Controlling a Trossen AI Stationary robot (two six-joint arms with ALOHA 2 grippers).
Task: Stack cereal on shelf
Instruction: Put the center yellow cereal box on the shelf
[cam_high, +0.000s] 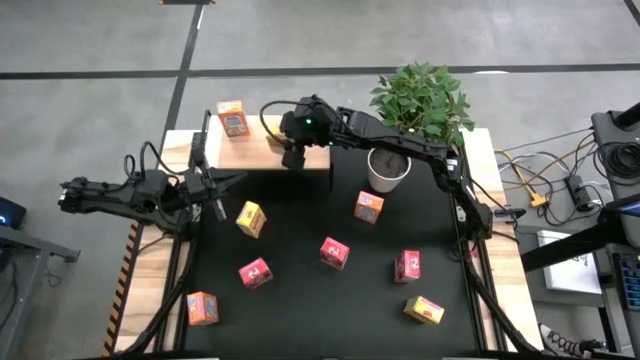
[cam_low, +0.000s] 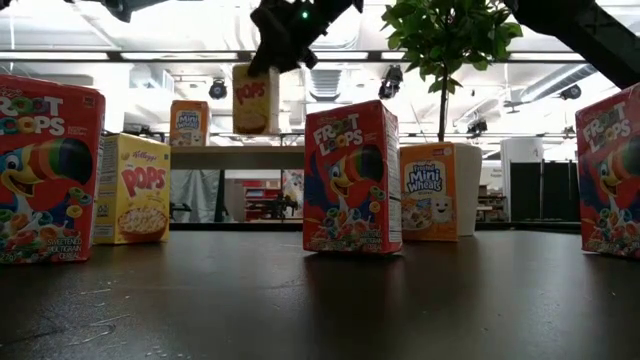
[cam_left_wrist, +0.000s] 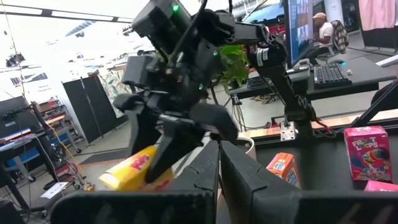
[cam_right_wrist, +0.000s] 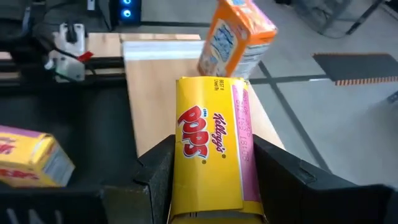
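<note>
A yellow Pops box (cam_right_wrist: 211, 155) sits clamped between the two fingers of the right gripper (cam_high: 293, 152), held above the light wooden shelf (cam_high: 255, 152) at the desk's far edge. The right wrist view shows the grasp plainly, with the shelf board below the box and an orange box (cam_right_wrist: 236, 37) standing further along it; from overhead the held box is partly hidden under the arm. The low view puts the Pops box (cam_low: 254, 98) in the air, higher than the orange Mini-Wheats box (cam_low: 189, 122) on the shelf. Out on the black desk (cam_high: 300, 290) lie the other boxes (red, yellow and orange, well apart), beside a white plant pot (cam_high: 387, 170). The left gripper (cam_high: 214, 187) waits at the desk's left side, its fingers drawn close together.
</note>
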